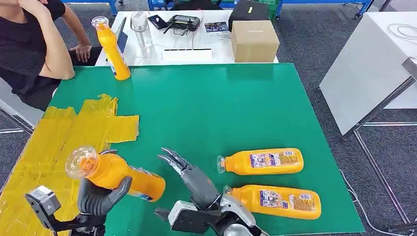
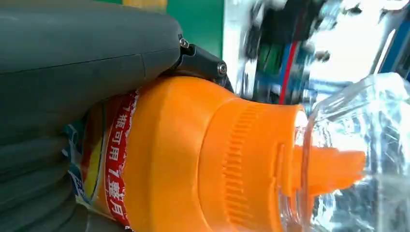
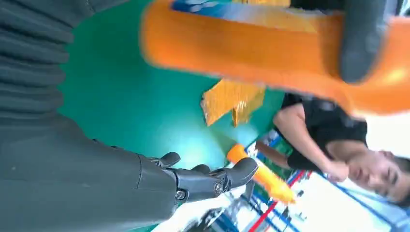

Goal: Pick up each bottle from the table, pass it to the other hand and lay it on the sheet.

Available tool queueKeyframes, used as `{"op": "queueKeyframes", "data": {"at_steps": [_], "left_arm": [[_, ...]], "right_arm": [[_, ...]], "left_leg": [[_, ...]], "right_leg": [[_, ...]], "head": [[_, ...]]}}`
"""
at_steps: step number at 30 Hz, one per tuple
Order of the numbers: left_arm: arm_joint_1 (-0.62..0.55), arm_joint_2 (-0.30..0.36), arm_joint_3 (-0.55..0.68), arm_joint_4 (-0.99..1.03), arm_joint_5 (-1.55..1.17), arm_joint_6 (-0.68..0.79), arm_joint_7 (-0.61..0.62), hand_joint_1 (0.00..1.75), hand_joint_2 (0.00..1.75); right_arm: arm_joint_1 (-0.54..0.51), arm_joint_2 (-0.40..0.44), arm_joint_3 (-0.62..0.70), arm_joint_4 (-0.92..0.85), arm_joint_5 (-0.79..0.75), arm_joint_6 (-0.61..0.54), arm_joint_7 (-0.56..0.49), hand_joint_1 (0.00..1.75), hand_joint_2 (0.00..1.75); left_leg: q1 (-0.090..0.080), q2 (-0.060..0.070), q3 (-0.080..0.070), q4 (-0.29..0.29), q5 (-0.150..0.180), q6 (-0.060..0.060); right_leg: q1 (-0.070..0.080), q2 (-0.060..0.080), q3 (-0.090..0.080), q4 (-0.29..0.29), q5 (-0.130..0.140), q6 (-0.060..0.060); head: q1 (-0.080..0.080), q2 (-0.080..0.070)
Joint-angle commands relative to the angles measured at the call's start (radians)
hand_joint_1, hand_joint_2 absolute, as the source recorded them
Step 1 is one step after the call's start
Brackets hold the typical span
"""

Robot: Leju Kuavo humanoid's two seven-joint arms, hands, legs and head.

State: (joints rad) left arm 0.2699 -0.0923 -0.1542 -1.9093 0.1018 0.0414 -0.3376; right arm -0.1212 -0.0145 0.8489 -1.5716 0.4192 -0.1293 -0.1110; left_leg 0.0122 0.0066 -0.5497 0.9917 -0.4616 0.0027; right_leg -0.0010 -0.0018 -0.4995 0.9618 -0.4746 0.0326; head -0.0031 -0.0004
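A green table (image 1: pixel 211 113) carried a yellow sheet (image 1: pixel 59 137) at lower left. The left hand (image 1: pixel 101 196) held an orange bottle (image 1: pixel 120 174) above the sheet's edge; the right hand (image 1: pixel 189 172) was spread wide, holding nothing. Released early, the bottle risked rolling off the sheet.

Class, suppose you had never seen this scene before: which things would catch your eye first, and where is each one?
First, the orange bottle that the left hand holds above the near edge of the green table, beside the yellow sheet. Next, the right hand, fingers spread, beside two bottles lying flat at the near right. A standing bottle marks the far left corner.
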Motion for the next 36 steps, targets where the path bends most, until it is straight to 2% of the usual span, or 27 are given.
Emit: {"op": "queueKeyframes", "data": {"at_steps": [1,4,7,10,18,26,36], "left_arm": [[-0.125,0.044,0.2,0.13,-0.321,0.145,-0.012,1.75,1.75],[-0.125,0.044,0.2,0.13,-0.321,0.145,-0.012,1.75,1.75],[-0.148,0.078,0.185,0.181,-0.686,0.267,0.023,1.75,1.75],[-0.181,0.137,0.155,0.278,-1.16,0.351,0.143,1.75,1.75],[-0.243,0.233,-0.002,0.572,-1.657,0.414,0.321,1.75,1.75],[-0.299,0.281,-0.078,0.745,-1.627,0.337,0.313,1.75,1.75],[-0.299,0.281,-0.078,0.745,-1.627,0.337,0.313,1.75,1.75]], "right_arm": [[0.101,-0.07,-0.139,-0.115,0.001,-0.008,-0.026,0.0,0.0],[0.101,-0.07,-0.139,-0.115,0.001,-0.008,-0.026,0.0,0.0],[0.114,-0.067,-0.153,-0.133,0.002,-0.006,-0.034,0.0,0.0],[0.129,-0.077,-0.165,-0.171,-0.007,0.013,-0.036,0.0,0.0],[0.068,-0.068,-0.133,-0.147,-0.037,0.054,-0.019,0.0,0.0],[0.036,-0.053,-0.117,-0.128,-0.049,0.066,-0.002,0.0,0.0],[0.036,-0.053,-0.117,-0.128,-0.049,0.066,-0.002,0.0,0.0]], "left_leg": [[-0.001,-0.005,0.001,-0.002,0.001,0.0],[-0.001,-0.002,0.002,-0.002,0.001,0.0],[0.0,-0.002,0.003,-0.002,0.0,0.001],[-0.001,-0.004,0.002,-0.002,0.001,0.001],[-0.001,-0.002,0.003,-0.003,0.002,0.0],[-0.001,-0.001,0.004,-0.003,0.001,0.0],[-0.001,-0.001,0.004,-0.001,0.001,0.0]], "right_leg": [[0.0,-0.004,0.003,-0.002,0.0,0.0],[-0.001,-0.001,0.002,-0.001,0.0,0.0],[0.0,-0.001,0.003,-0.002,0.0,0.0],[-0.001,-0.003,0.003,-0.002,0.0,0.0],[-0.001,-0.002,0.003,-0.002,0.0,0.0],[-0.001,-0.001,0.004,-0.002,0.0,0.0],[-0.001,0.0,0.005,0.0,0.001,0.0]], "head": [[0.0,0.0],[0.0,0.0],[0.0,0.0],[0.0,0.0],[0.0,0.0],[0.0,0.0],[0.0,0.0]]}}
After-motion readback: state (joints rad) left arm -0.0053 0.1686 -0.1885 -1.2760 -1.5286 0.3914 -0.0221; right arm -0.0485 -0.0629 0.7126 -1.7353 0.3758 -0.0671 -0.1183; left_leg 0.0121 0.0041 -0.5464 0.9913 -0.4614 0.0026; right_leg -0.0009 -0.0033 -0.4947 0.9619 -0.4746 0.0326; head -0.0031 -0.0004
